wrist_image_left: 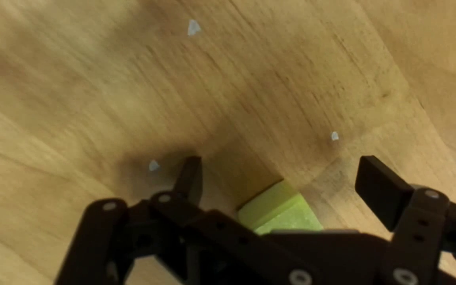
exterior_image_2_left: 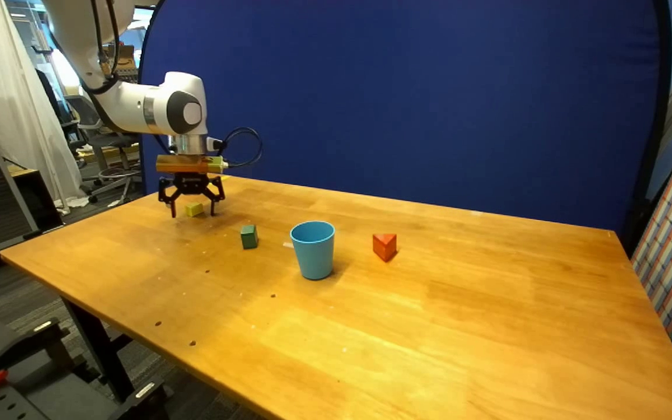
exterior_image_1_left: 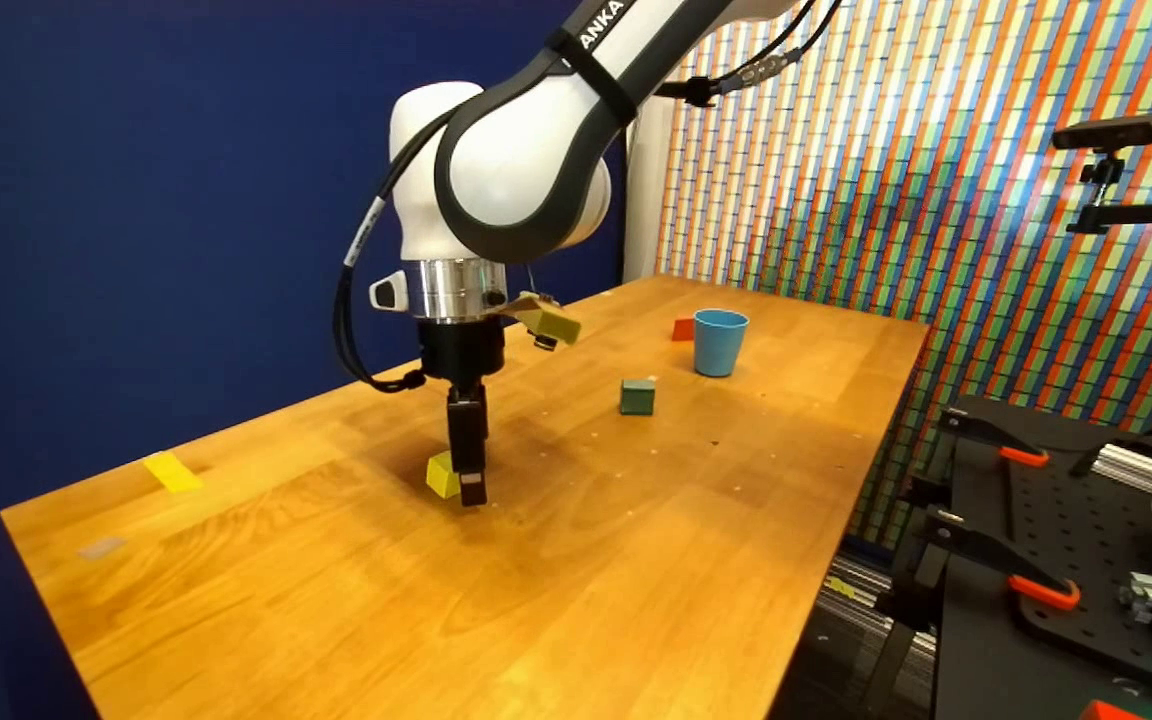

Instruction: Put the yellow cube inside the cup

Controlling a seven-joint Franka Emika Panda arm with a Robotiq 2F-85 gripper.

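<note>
The yellow cube (exterior_image_1_left: 441,477) lies on the wooden table; it also shows in an exterior view (exterior_image_2_left: 195,209). My gripper (exterior_image_2_left: 193,214) points down with its fingers wide apart, one on each side of the cube, low over the table. In an exterior view the near finger of the gripper (exterior_image_1_left: 473,470) covers part of the cube. In the wrist view the yellow cube (wrist_image_left: 285,213) sits between the open fingers (wrist_image_left: 279,174), apart from both, its lower part hidden by the gripper body. The light-blue cup (exterior_image_1_left: 719,345) stands upright, well away from the gripper; it also shows in an exterior view (exterior_image_2_left: 314,256).
A green cube (exterior_image_1_left: 637,398) stands between the gripper and the cup, also in an exterior view (exterior_image_2_left: 249,237). A red block (exterior_image_2_left: 384,247) lies beyond the cup. A flat yellow piece (exterior_image_1_left: 173,472) lies at the table's edge. A blue backdrop (exterior_image_2_left: 400,105) stands behind the table.
</note>
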